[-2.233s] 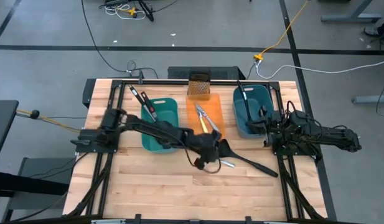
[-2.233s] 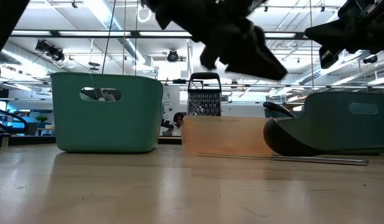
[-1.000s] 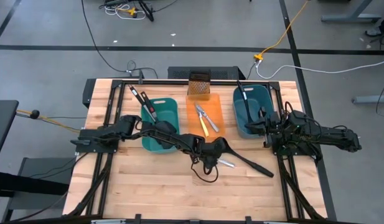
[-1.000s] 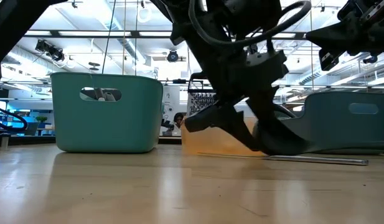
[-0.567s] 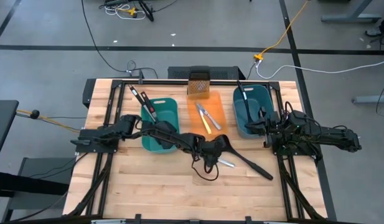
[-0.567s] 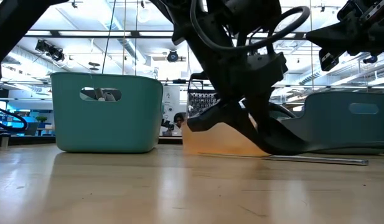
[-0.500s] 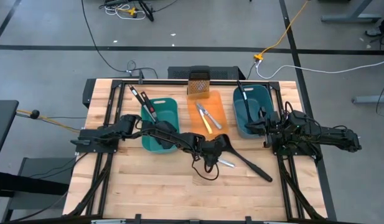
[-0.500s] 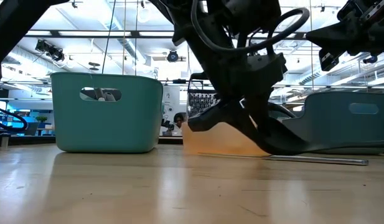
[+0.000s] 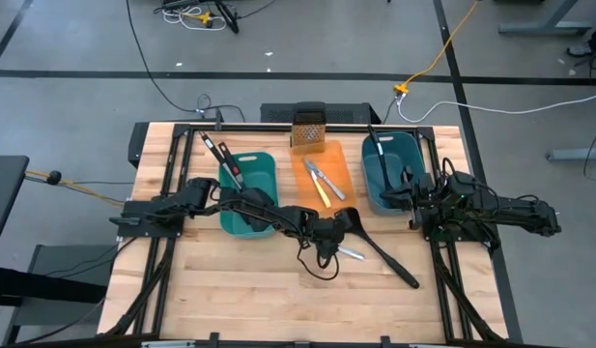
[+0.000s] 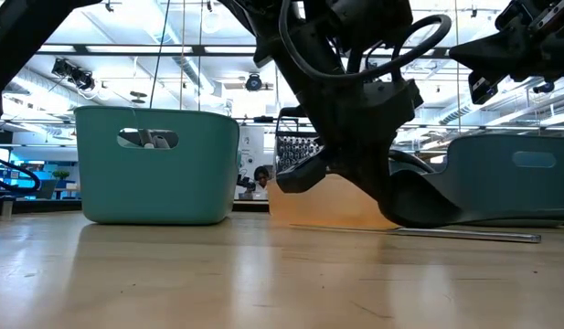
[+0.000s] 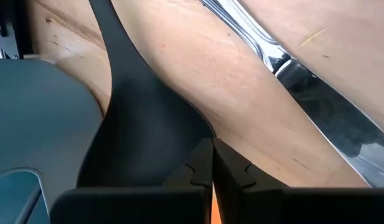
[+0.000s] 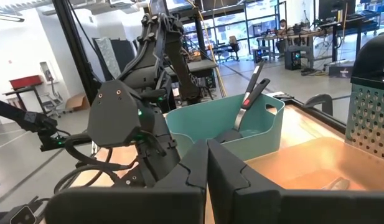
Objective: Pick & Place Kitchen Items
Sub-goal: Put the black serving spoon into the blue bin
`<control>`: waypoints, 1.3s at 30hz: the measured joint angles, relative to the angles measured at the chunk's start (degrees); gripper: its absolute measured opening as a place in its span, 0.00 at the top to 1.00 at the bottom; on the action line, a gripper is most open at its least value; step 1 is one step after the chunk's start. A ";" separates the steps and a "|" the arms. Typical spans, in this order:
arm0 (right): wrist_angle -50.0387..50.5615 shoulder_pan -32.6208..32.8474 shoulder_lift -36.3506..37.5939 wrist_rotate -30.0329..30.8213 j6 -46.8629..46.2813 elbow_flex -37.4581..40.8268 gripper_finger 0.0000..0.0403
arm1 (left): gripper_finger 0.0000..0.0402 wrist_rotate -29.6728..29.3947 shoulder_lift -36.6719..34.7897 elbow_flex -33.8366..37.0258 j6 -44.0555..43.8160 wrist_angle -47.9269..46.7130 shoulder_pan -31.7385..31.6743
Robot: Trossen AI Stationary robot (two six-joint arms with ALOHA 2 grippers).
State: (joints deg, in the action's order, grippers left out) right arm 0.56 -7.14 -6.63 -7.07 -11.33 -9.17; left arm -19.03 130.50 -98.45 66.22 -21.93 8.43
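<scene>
1. A black ladle [image 9: 375, 251] lies flat on the bench [image 9: 230, 290], just in front of the orange tray [image 9: 307, 188]. Its long axis runs diagonally: the bowl end sits near the tray's front edge and the handle points away toward the bench's front right.
2. The left gripper [image 9: 328, 232] is down at the ladle's bowl end. In the left wrist view its fingertips [image 11: 204, 171] are pressed together, jaws shut, against the ladle's broad black part [image 11: 142, 137]; whether any edge is pinched between them I cannot tell.
3. A silver table knife [image 9: 350, 253] lies on the bench just beside the gripper, partly hidden under it; in the low view its blade [image 10: 464, 235] shows as a thin line flat on the wood.
4. The orange tray holds a yellow-handled knife [image 9: 320, 193] and a silver knife [image 9: 328, 184], both lying roughly along the tray's length.
5. The left teal tub [image 9: 264, 164] holds two black utensils [image 9: 223, 159] leaning out over its far left corner, one handle marked red.
6. The right teal tub [image 9: 375, 184] holds a black utensil [image 9: 377, 143] with its handle over the far rim.
7. A box grater [image 9: 307, 130] stands upright behind the tray.
8. The right gripper [image 9: 413, 198] waits at the right tub's side, jaws shut and empty [image 12: 207, 162].
9. In the low view the left arm blocks part of the tray.
</scene>
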 joint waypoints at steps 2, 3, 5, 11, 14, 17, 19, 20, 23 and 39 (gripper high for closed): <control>0.00 0.00 0.01 0.00 0.00 0.00 0.98 | 0.99 0.08 0.00 0.00 -0.59 0.01 0.03; 0.00 0.00 0.00 0.00 -0.04 -0.01 0.98 | 0.99 0.18 0.00 0.00 -1.34 0.09 0.04; 0.00 0.00 0.02 0.10 -0.20 0.00 0.98 | 0.98 0.27 0.00 0.00 -3.09 0.71 0.07; -0.54 0.00 0.01 0.17 -0.20 -0.01 0.98 | 0.94 0.60 -0.99 0.00 -7.27 1.29 0.62; -1.22 0.00 0.01 0.64 -0.20 0.00 0.98 | 0.94 0.59 -2.82 0.00 -9.06 0.83 1.48; -1.44 0.00 0.01 1.60 -0.22 0.00 0.98 | 0.94 0.63 -5.41 0.00 -11.84 -1.01 2.75; -1.44 0.00 0.00 2.14 -0.22 0.00 0.98 | 0.95 1.25 -8.11 0.00 -13.53 -3.80 3.55; -1.44 0.00 0.02 2.16 -0.20 0.00 0.98 | 0.95 2.16 -9.69 -0.02 -14.86 -5.63 3.92; -1.72 0.00 0.00 2.14 -0.21 0.00 0.97 | 0.98 7.12 -15.69 -0.02 -21.90 -13.02 4.38; -2.27 -0.02 -0.03 2.14 1.74 -0.02 0.94 | 0.99 14.00 -80.05 55.74 -53.63 19.04 -1.16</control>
State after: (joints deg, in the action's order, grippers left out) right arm -1.71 -7.16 -6.66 -4.93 -9.60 -9.19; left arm -5.03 50.45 -42.72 12.58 -2.89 7.27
